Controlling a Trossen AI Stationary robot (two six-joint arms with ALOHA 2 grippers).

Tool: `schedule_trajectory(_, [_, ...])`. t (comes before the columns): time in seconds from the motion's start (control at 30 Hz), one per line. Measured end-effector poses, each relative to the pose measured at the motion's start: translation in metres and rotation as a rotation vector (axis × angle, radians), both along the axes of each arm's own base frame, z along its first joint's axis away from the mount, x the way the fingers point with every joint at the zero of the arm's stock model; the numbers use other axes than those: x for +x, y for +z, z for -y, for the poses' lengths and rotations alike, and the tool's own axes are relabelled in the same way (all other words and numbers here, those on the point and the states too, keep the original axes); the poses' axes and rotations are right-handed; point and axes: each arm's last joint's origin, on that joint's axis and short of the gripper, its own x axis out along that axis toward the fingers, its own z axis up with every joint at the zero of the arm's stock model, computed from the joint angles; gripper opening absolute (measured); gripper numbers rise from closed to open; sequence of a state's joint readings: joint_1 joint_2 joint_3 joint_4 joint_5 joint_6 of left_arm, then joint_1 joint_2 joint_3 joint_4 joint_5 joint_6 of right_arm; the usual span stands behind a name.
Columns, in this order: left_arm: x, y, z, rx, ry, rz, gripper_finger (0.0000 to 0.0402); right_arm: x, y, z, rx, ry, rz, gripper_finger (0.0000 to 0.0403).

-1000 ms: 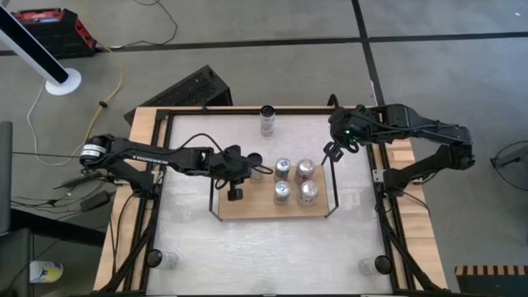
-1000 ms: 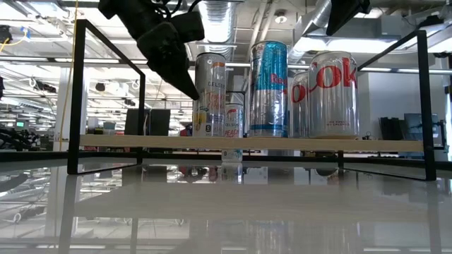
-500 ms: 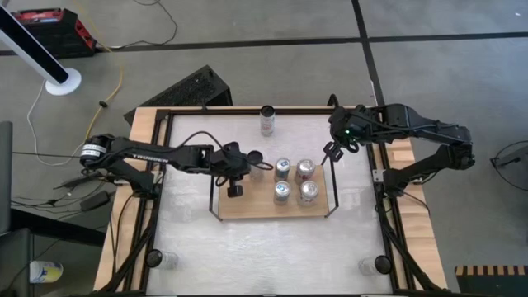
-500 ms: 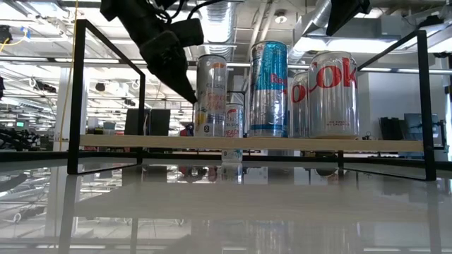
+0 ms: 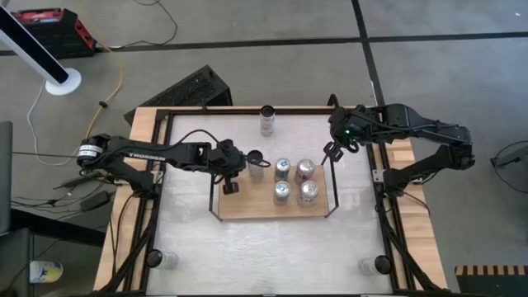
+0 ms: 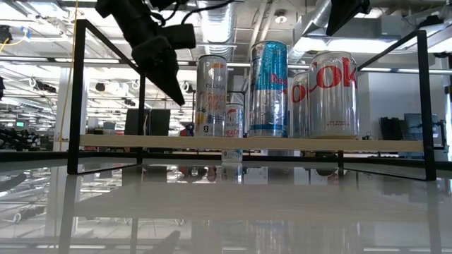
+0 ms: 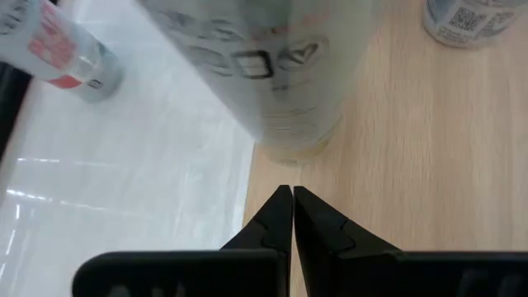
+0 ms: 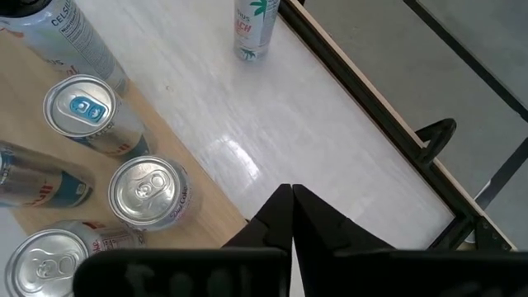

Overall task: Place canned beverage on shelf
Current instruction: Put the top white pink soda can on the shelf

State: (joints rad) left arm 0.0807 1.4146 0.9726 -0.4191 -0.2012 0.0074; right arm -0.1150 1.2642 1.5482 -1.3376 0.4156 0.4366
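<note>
Pale wooden shelf (image 5: 247, 208) carrying five upright cans (image 5: 283, 168)

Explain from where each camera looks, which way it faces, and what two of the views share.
High view: above the table, facing straight down; both arms show, the left one over the shelf.
Low view: table height, facing level through the shelf; the left tool hangs in.
Left wrist view: looks down at the tall can; its shut fingers show.
Right wrist view: looks down; the right tool shows.
Both wrist views share the lone can.
</note>
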Motion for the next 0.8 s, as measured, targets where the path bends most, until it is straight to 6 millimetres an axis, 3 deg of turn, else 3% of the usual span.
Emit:
schedule_trajectory(0.13, [-0.010,0.015,0.001,0.004,0.003,0.050,0.0000,0.001,-0.002,0.000,0.000,0.001,0.003,0.0024])
schedule_trajectory(0.53, [-0.052,0.075,0.004,0.022,0.007,0.324,0.0000,0.020,-0.041,0.003,0.072,0.103,-0.011,0.0029])
schedule_trajectory(0.8, [-0.062,0.086,-0.015,0.069,0.051,0.368,0.0000,0.028,-0.040,0.007,0.071,0.173,0.078,0.0026])
